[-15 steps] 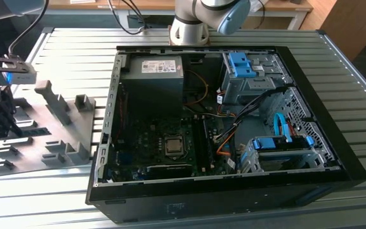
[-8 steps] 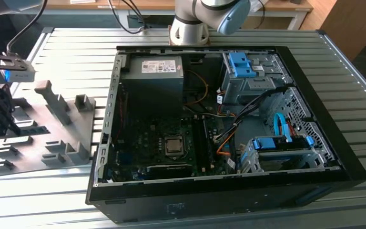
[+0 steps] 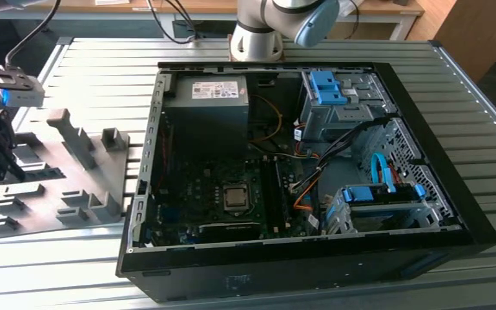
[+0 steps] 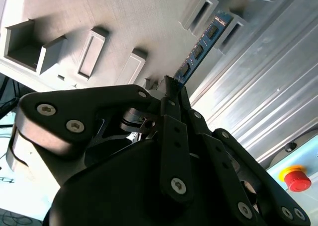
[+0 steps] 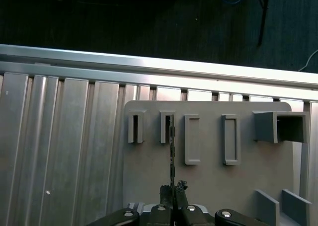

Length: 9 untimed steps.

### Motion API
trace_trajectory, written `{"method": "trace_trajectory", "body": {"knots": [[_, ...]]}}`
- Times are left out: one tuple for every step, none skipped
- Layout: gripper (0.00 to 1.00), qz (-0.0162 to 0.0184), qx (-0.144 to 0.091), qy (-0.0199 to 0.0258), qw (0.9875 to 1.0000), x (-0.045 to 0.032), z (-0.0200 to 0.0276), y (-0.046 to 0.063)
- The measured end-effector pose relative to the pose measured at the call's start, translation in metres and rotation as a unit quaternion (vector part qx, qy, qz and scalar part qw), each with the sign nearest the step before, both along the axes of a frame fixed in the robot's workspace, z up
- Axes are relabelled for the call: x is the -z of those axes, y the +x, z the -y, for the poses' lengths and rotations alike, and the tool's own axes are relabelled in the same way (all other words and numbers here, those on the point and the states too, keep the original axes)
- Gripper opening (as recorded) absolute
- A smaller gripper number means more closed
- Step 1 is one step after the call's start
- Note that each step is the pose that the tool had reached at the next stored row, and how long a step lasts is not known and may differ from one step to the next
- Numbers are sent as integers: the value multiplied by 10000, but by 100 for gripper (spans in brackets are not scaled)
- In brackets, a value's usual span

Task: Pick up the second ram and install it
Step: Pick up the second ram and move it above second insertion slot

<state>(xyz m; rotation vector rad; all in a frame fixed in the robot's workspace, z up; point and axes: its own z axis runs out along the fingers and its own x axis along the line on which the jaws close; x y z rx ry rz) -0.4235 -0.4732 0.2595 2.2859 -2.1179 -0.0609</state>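
**Grey tray: second ram gripped, pick-up done**

Grey slotted tray (image 3: 110,177) is seen at the exterior view's left. The second ram (image 4: 201,49) is held at its near end by the claw (image 4: 171,84), narrowed onto it, with its far end free above the tray slots. Pick-up is judged finished, and a carry to the case is called for. The open computer case (image 3: 480,226) is set well apart, rightward.

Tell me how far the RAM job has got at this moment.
Done: the gripper is at the grey tray, closed on the second ram. In hand: that stick, gripped at one end, held above the tray. Left: it is not yet carried to or seated on the motherboard in the open computer case; whether another stick already sits there cannot be told.
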Motion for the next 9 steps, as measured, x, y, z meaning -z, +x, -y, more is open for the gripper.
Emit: {"method": "trace_trajectory", "body": {"knots": [[14,-1,0,0,10000,-10,0,0],[14,0,0,0,10000,-18,0,0],[14,-1,0,0,10000,-27,0,0],[14,0,0,0,10000,-36,0,0],[14,-1,0,0,10000,-44,0,0],[14,0,0,0,10000,-53,0,0],[14,-1,0,0,10000,-63,0,0],[14,-1,0,0,10000,-72,0,0],[14,0,0,0,10000,-82,0,0]]}}
